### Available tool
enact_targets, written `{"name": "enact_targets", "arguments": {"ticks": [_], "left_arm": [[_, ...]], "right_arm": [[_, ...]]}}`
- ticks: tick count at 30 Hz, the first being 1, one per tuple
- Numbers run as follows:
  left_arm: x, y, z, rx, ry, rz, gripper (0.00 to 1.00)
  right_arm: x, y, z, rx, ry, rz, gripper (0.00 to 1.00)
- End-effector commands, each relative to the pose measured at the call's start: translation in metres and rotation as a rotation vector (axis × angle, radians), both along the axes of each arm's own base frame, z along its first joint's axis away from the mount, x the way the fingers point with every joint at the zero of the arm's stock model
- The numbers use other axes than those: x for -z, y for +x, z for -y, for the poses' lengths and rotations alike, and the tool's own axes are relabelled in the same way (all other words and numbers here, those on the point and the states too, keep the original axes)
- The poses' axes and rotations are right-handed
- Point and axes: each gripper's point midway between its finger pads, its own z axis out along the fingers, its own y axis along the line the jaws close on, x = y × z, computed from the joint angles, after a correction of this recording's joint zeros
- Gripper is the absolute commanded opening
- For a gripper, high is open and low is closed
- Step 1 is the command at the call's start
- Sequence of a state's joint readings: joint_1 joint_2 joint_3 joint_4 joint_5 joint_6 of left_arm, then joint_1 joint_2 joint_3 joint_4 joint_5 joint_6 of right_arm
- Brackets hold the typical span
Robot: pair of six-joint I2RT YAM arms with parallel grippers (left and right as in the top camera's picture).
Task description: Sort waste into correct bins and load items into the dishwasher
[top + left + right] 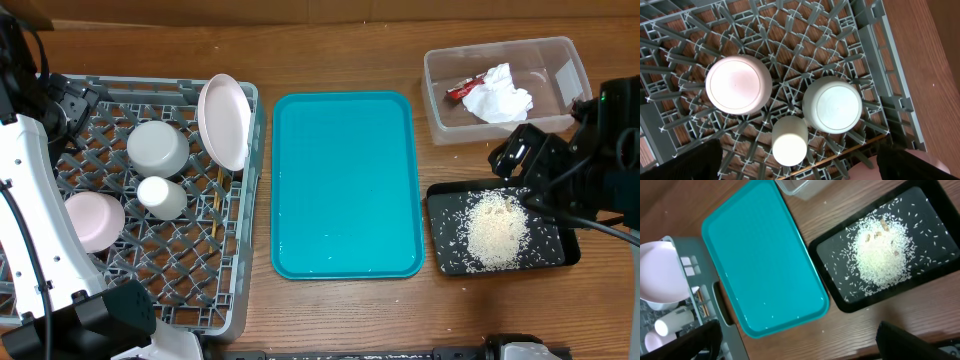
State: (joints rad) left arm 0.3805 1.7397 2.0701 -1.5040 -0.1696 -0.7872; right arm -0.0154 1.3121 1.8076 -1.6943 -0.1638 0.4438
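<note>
Starting at the bottom of the overhead frame, the dish rack (180,265) fills the lower left. The small white-pink bowl (93,220) sits at its left side, and the white cup (161,196) is just up and to the right of it. Both are mouth down, as far as I can judge.

The chopsticks (214,205) lie on the lattice just right of the cup.

At lower right the black tray (571,252) holds the rice scraps (497,230) in a heap, with loose grains scattered around it inside the rim.

My left gripper (800,161) hangs over the rack with its fingers spread wide and nothing between them; my right gripper (800,345) is just as wide and empty, above the table by the black tray.

Further up, the grey bowl (158,148) stands inverted beside the cup. The teal tray (345,120) in the middle of the frame is bare apart from a few pale specks, too small for me to call grains or glints.

The plate (224,120) stands on edge at the rack's upper right, by the wall.

At the upper right of the frame the clear tub (438,112) holds the crumpled napkin (503,95), with the red-and-white wrapper (462,90) touching its left side.

I judge the job unfinished: every dish is racked, but the rice scraps are still in the black tray, though I see nothing loose on the table worth another pick. The rice scraps still need to go into the clear tub.
</note>
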Motion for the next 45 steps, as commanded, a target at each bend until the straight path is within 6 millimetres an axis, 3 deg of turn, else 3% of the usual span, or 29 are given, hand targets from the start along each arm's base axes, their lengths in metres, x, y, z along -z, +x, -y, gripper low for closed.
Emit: {"name": "enact_targets", "arguments": {"ticks": [1, 9, 13, 29, 35, 45], "left_arm": [[-0.003, 0.000, -0.004, -0.029, 0.011, 0.007, 1.00], [-0.003, 0.000, -0.004, -0.029, 0.011, 0.008, 1.00], [-0.003, 0.000, -0.004, -0.029, 0.011, 0.007, 1.00], [-0.003, 0.000, -0.004, -0.029, 0.011, 0.007, 1.00], [-0.003, 0.000, -0.004, -0.029, 0.011, 0.007, 1.00], [-0.003, 0.000, -0.004, -0.029, 0.011, 0.007, 1.00]], "right_arm": [[-0.006, 0.003, 0.004, -0.006, -0.052, 0.038, 1.00], [-0.024, 0.017, -0.002, -0.043, -0.166, 0.255, 1.00], [-0.022, 0.022, -0.005, -0.075, -0.182, 0.373, 1.00], [0.092, 0.020, -0.020, -0.116, -0.103, 0.756, 1.00], [0.111, 0.007, -0.020, -0.110, -0.084, 0.909, 1.00], [0.122, -0.006, -0.014, -0.102, -0.114, 1.083, 1.00]]}}
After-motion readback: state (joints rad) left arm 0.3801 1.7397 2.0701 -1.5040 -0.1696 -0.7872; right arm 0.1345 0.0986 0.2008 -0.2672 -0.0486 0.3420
